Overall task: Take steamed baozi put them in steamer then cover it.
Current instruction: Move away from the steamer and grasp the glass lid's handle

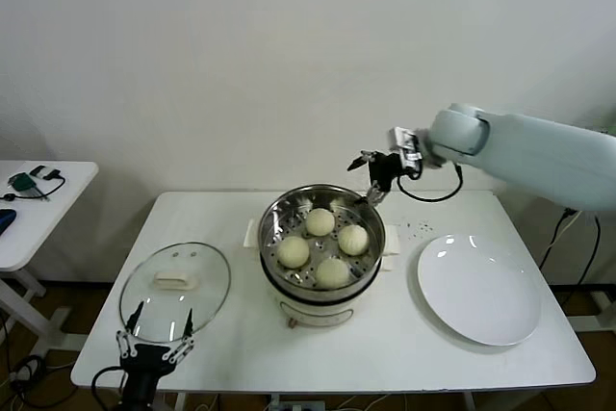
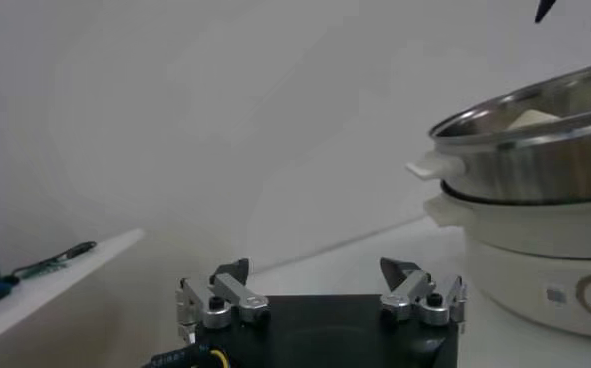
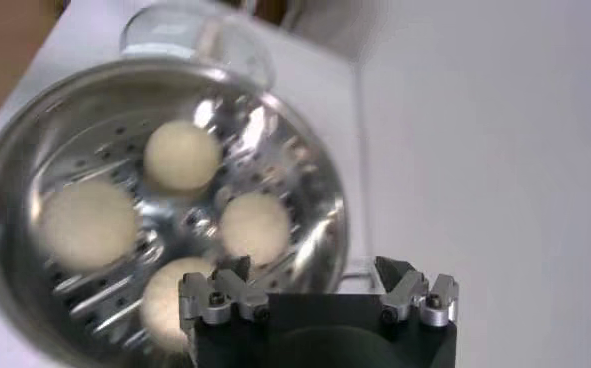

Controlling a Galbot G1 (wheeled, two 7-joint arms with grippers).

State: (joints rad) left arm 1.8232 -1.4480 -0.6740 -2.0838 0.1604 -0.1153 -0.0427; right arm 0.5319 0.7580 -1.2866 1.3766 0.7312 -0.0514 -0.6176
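Observation:
Several cream-white baozi (image 1: 320, 221) lie on the perforated tray inside the shiny steel steamer (image 1: 274, 223) at the table's middle. They also show in the right wrist view (image 3: 181, 155). My right gripper (image 1: 376, 172) is open and empty, held above the steamer's far right rim. The round glass lid (image 1: 207, 281) lies flat on the table to the steamer's left. My left gripper (image 1: 154, 336) is open and empty, raised at the table's front left edge, just in front of the lid. The steamer shows in the left wrist view (image 2: 535, 160).
An empty white plate (image 1: 479, 291) lies on the table to the right of the steamer. A small white side table (image 1: 58, 194) with dark objects stands at far left. A white wall is close behind the table.

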